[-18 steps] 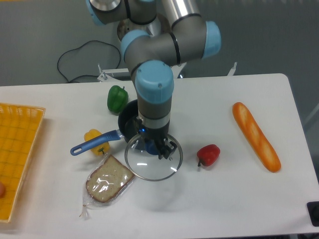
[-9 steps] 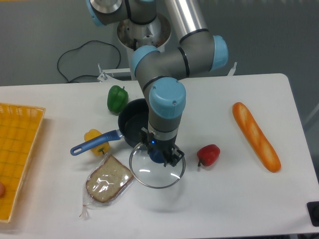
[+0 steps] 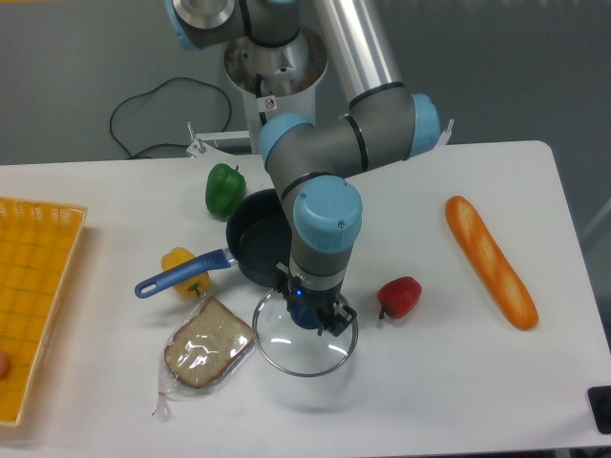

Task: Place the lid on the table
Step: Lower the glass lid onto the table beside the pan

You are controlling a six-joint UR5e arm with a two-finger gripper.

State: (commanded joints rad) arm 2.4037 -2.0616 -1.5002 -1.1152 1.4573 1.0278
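Note:
The lid (image 3: 304, 346), a clear glass disc with a thin metal rim, hangs just under my gripper (image 3: 307, 315), which is shut on its central knob. It sits over the white table (image 3: 439, 382), in front of the dark saucepan (image 3: 256, 248) with the blue handle. Whether the rim touches the tabletop I cannot tell; a faint shadow lies below it. The knob itself is blue and visible between the fingers.
A bagged slice of bread (image 3: 206, 345) lies just left of the lid. A red pepper (image 3: 399, 297) is to its right, a baguette (image 3: 490, 260) farther right. A yellow pepper (image 3: 183, 268) and green pepper (image 3: 224, 188) flank the pan. A yellow gridded tray (image 3: 33, 286) fills the left edge.
My gripper has carried the lid forward and slightly right, away from the saucepan, which now shows uncovered behind it.

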